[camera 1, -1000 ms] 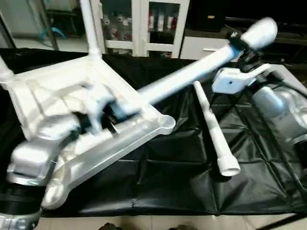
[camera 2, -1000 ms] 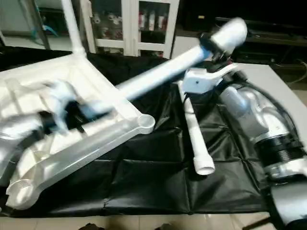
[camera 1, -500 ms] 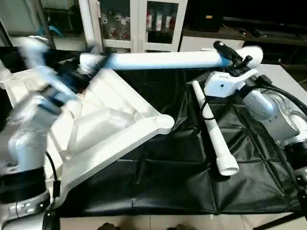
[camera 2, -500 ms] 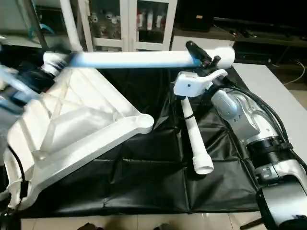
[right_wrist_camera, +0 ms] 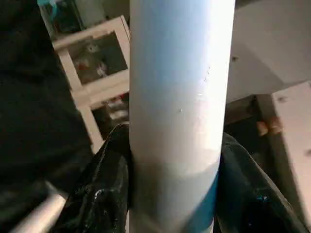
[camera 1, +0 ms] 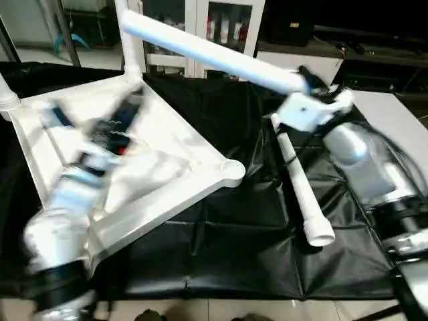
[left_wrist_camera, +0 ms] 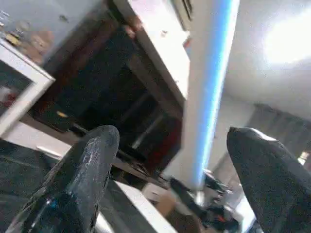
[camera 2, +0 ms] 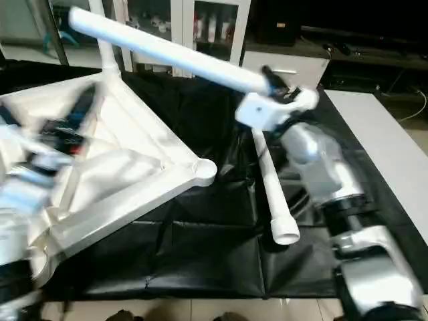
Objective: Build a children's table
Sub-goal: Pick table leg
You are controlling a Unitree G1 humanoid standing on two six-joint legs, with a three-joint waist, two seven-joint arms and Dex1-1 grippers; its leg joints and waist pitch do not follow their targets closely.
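Since a second ago our left gripper has let go of the long white leg: back then it was wrapped around the leg's narrow end over the tabletop, and now its two black fingers stand wide apart with nothing between them. In the left wrist view the leg runs past beyond the fingers, clear of both. Our left forearm now hangs blurred above the tabletop's ribbed underside.

Half a second ago the leg lay roughly level; now its free end is tipped up and away from our right gripper, toward the glass-door cabinet. The right gripper is clamped on the leg near its thick end, one black finger pressed on each side of the white tube.

Tabletop: large, white, plastic, upside down on the black cover, tilted, ribs showing. It lies to the left of the right gripper and under the left one. One round corner socket sits open, below the held leg. Two legs are already standing in the far corners: one upright beyond the left gripper, another at the far left edge.

Fourth leg: lying loose on the cover just below the right gripper, wide open end toward us, apart from the tabletop.
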